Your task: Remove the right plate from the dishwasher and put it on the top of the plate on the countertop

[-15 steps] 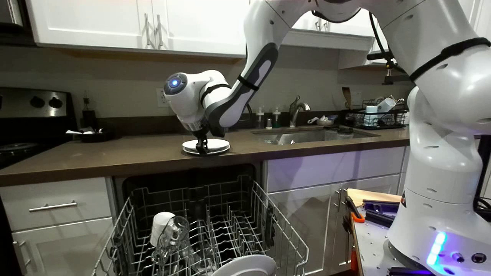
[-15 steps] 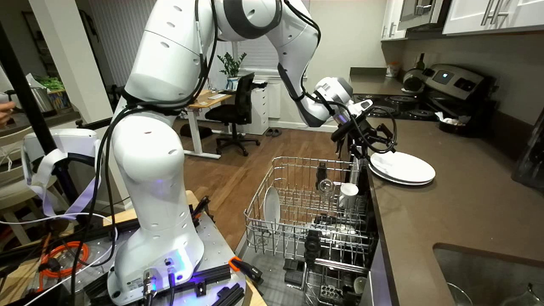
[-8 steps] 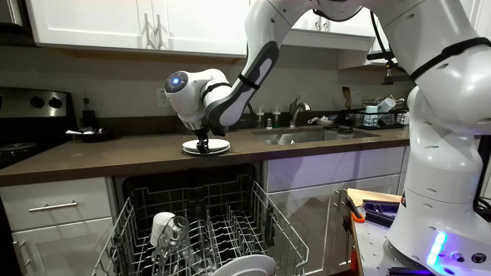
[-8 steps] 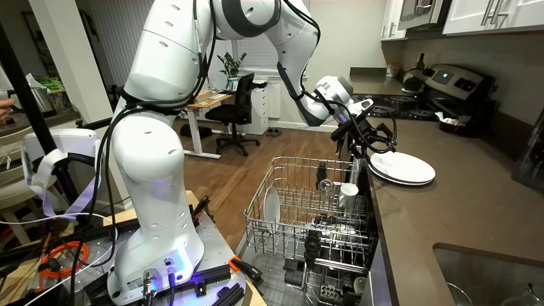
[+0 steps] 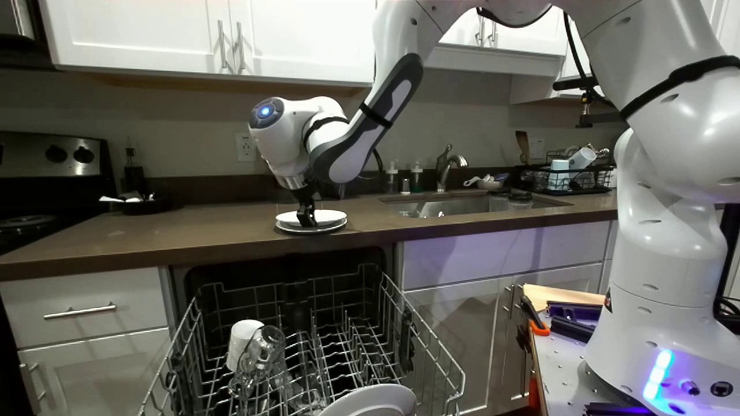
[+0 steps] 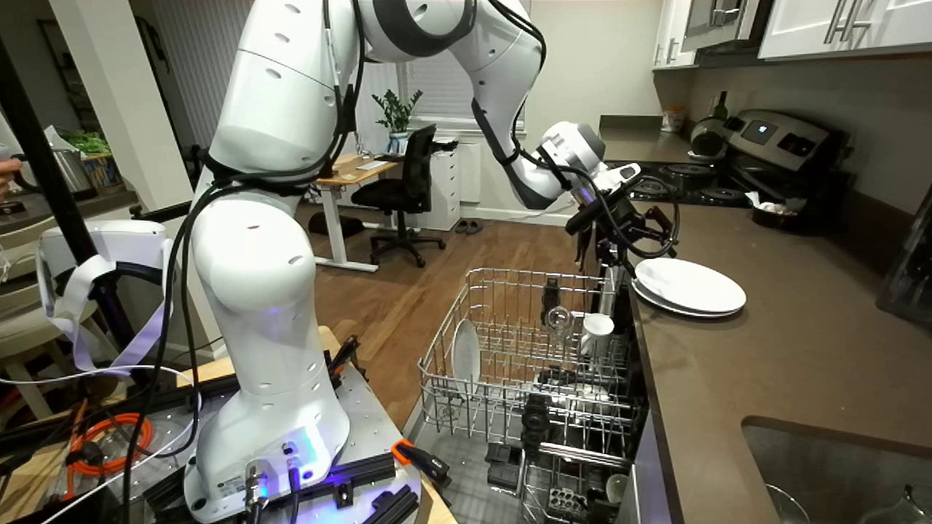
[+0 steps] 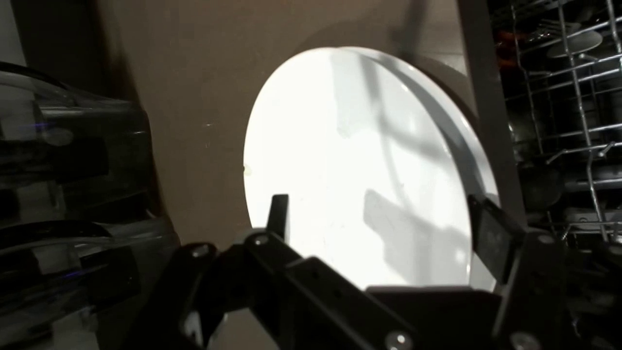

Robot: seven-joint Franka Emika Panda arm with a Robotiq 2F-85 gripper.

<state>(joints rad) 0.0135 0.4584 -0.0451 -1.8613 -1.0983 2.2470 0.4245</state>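
The gripper [image 7: 380, 209] is spread wide, clasping nothing, presumably so the upper plate [image 7: 340, 165] below it can rest freely, off-centre, on the lower plate [image 7: 466, 146]. The countertop [image 7: 194, 160] under it bears both; a third plate [image 6: 466, 356] stands in the dishwasher rack [image 5: 361, 349], well apart.

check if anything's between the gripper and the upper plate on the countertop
Nothing visible: in the wrist view the open gripper is right at the upper white plate, with no object showing between. The lower white plate lies underneath.
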